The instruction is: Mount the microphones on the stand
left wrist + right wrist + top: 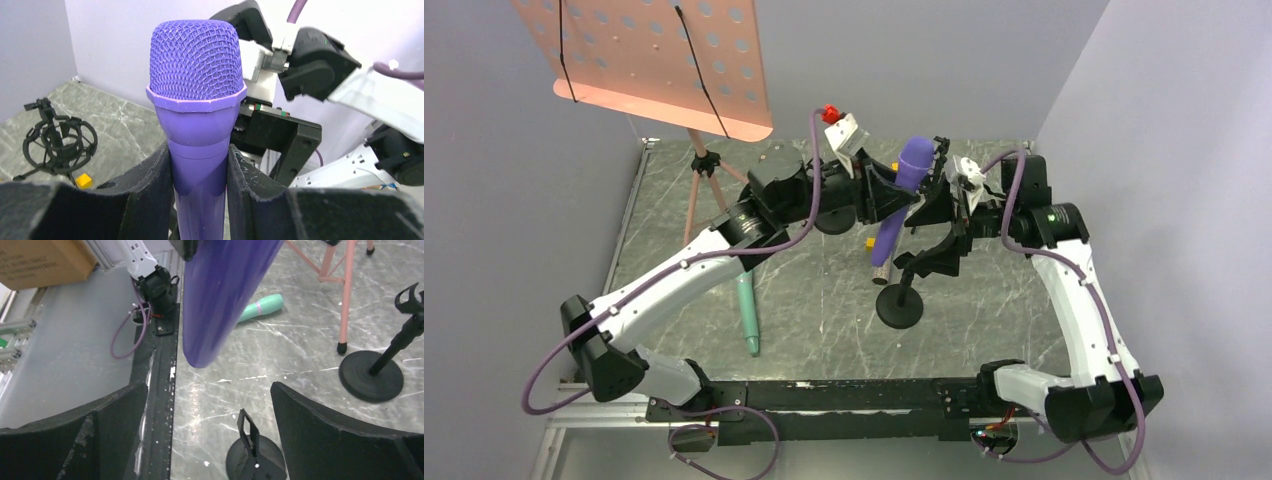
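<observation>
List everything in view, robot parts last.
purple microphone: one, purple, upright in the left end effector, mesh head up
green microphone: one, mint green, lying on the table by the left arm
desk stands: two, black, round bases, on the table, clips empty
shock mount: one, black, on a small tripod on the table
yellow cube: at least one, yellow, beside the shock mount
music stand: one, pink, back left
cardboard box: one, brown, off the table
table: one, grey marbled
left end effector: black, shut on the purple microphone
right end effector: black, open, holding nothing
</observation>
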`<state>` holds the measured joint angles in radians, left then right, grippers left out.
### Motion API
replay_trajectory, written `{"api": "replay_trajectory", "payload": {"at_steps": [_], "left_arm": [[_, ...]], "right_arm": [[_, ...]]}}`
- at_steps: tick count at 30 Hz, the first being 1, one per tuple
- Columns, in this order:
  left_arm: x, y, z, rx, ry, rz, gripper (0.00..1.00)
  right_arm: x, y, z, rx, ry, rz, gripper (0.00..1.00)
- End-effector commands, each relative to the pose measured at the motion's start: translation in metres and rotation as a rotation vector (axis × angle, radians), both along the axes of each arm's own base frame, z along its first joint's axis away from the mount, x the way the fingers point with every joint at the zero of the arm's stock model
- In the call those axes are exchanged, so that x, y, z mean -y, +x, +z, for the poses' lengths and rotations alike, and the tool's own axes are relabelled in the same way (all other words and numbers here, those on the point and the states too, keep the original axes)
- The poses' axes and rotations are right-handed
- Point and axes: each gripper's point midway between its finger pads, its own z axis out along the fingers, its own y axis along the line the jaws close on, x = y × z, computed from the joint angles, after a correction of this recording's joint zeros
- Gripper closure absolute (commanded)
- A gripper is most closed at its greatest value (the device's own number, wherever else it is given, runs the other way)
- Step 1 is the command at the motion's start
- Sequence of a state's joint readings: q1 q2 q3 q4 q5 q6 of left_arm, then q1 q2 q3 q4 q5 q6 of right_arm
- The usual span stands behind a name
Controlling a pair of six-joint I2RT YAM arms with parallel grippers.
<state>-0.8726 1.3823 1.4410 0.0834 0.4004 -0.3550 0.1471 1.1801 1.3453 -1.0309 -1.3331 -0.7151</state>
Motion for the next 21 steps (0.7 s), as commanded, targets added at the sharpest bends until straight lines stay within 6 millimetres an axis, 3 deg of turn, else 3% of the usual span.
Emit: {"api": "replay_trajectory", "payload": {"at_steps": [1,5,11,13,16,18,19,21], "left_arm": [[0.015,-0.006,0.041,0.084,-0.112,-0.039,1.00],[0.025,-0.009,0.046,0.083,-0.141,-0.049,1.00],[0.031,-0.009,0.047,0.068,-0.180,-0.055,1.00],[0.034,-0.011,0.049,0.057,-0.193,-0.072,1.00],[0.037,-0.014,0.051,0.050,-0.197,-0.098,1.00],[0.037,-0.018,0.051,0.050,-0.183,-0.119,0.98],[0.037,-0.019,0.050,0.045,-0.173,-0.129,0.95],[0.037,-0.024,0.045,0.027,-0.149,-0.172,0.79]], "right_arm": [[-0.009,-0.005,0.044,-0.082,0.144,-0.012,0.01],[-0.013,-0.001,0.052,-0.195,0.186,-0.022,0.07],[-0.017,-0.005,0.058,-0.215,0.248,0.008,0.25],[-0.017,-0.008,0.057,-0.260,0.271,0.010,0.36],[-0.017,-0.008,0.053,-0.254,0.271,0.010,0.63],[-0.017,-0.005,0.047,-0.245,0.251,0.003,0.77],[-0.017,-0.004,0.045,-0.242,0.240,-0.002,0.81],[-0.016,-0.004,0.040,-0.217,0.218,-0.005,0.86]]}}
